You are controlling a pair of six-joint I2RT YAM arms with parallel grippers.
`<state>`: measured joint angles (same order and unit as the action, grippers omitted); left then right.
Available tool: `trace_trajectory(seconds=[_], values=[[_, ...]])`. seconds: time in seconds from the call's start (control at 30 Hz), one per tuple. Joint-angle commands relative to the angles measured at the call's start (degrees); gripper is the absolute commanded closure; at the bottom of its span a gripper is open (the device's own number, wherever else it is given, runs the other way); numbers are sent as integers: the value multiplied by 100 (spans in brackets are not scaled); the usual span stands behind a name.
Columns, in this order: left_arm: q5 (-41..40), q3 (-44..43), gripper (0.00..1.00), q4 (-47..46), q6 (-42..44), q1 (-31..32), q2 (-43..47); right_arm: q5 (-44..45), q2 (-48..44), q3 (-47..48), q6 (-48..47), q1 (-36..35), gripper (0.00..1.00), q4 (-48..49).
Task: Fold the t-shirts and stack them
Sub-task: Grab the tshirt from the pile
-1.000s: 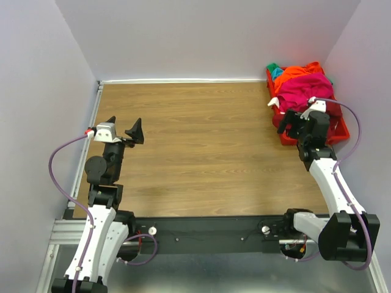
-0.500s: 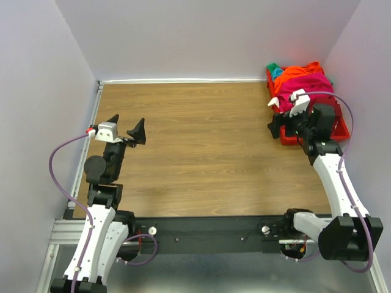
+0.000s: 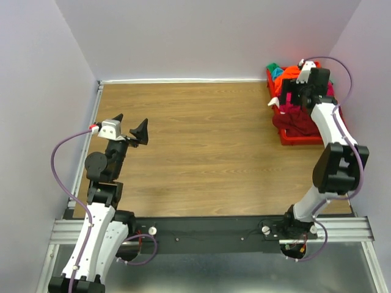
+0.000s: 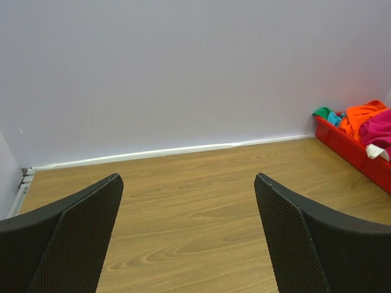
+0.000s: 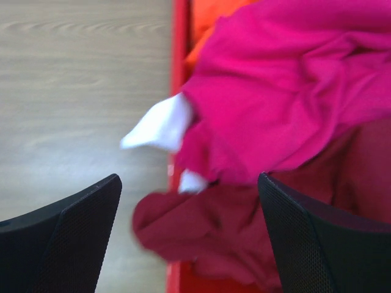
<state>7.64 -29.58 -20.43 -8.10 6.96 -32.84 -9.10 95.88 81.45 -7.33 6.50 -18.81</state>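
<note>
Above the table [image 3: 201,140], in the top view, the left gripper [image 3: 131,122] hangs with its fingers spread wide, holding and touching nothing. Far to its right, the right gripper [image 3: 293,94] reaches out over the bin [image 3: 299,139]. How far it is open cannot be told from here, since the arm hides much of it. Beneath it the shirts lie heaped in the bin: the magenta shirt [image 3: 283,104] right under it, the maroon shirt [image 3: 299,125] behind it toward the arm's base, the orange shirt [image 3: 281,79] just ahead, and the green shirt [image 3: 272,66] farthest ahead.

From the left wrist, the left gripper [image 4: 188,183] shows both fingers [image 4: 79,244] wide apart, with only bare wood between them. The bin [image 4: 342,143] sits well ahead and to the right, against the wall. In it are the green shirt [image 4: 322,112], a teal shirt [image 4: 334,117], the orange shirt [image 4: 360,116] and the magenta shirt [image 4: 379,131].

From the right wrist, the right gripper [image 5: 189,178] is fully spread and grips nothing. Below the gap lie the magenta shirt [image 5: 287,91] with its white label [image 5: 160,125], and the maroon shirt [image 5: 201,238] spilling over the bin rim [image 5: 179,61]. Whether a finger touches cloth I cannot tell.
</note>
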Motion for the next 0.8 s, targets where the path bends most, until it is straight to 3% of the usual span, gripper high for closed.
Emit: trace_trajectory(seconds=[0.0,0.43,0.5,0.6,0.77], values=[[62,-118,4,47,98,77,94,884,686,713,84,158,4,-307],[71,-118,4,30,124,156,111,1033,2400,2129,-304,255,43,-1081],[62,-118,4,30,124,165,94,1025,2480,2217,-304,255,71,-1151],[62,-118,5,39,133,174,85,1025,2314,2130,-382,255,94,-1143],[124,-127,5,21,115,191,50,954,1673,1954,-427,255,99,-1125]])
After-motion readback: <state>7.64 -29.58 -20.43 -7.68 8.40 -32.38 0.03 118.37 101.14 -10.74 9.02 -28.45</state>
